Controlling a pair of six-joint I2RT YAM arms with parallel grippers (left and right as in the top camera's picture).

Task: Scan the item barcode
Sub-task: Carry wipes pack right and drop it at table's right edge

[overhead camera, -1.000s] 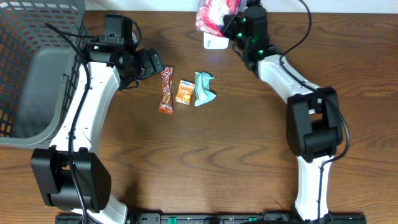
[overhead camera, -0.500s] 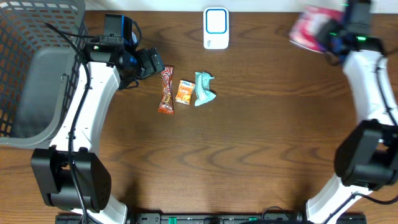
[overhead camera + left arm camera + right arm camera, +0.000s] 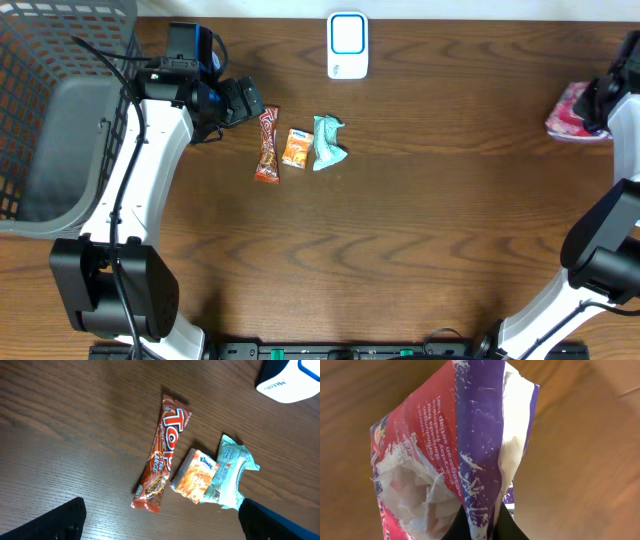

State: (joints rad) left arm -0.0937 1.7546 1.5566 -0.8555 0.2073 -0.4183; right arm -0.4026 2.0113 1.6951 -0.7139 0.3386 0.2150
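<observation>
Packet (image 3: 470,435) hangs pinched in the right hand (image 3: 479,524).

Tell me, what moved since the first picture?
The right gripper, shut on the pink packet, swung it from over the white scanner out to the table's right edge. The left gripper stayed open and still near the chocolate bar, orange pack and teal packet, which didn't move. The scanner stayed too.
</observation>
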